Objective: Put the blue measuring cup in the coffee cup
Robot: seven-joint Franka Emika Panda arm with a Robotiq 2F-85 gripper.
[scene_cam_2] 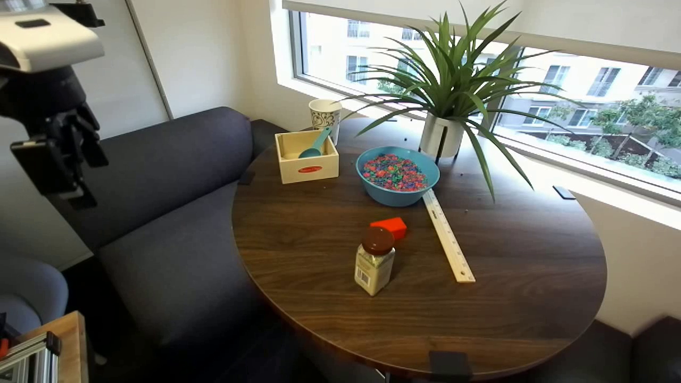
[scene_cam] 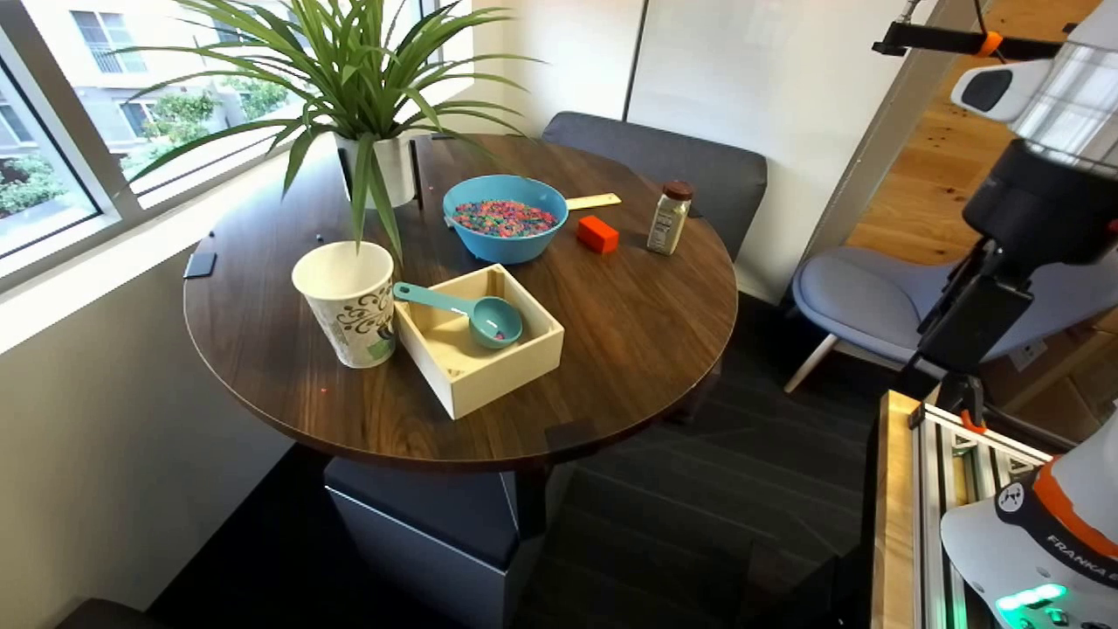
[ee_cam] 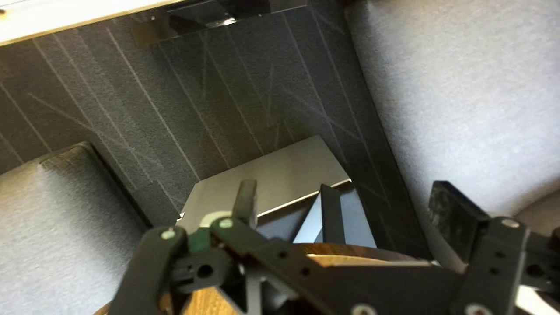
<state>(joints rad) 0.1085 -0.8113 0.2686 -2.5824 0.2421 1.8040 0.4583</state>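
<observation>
Blue measuring cup (scene_cam: 495,322) is leaning in the box (scene_cam: 511,371), so I'm likely starting, fingers (ee_cam: 455,218) spread, needing to go grab it.

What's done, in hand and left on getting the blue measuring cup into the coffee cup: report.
Done: nothing visible; the blue measuring cup sits in the wooden box, not in the coffee cup.
In hand: nothing; the gripper is open and away from both cups.
Left: the whole job, likely reach, grasp, lift and lower it in.
</observation>
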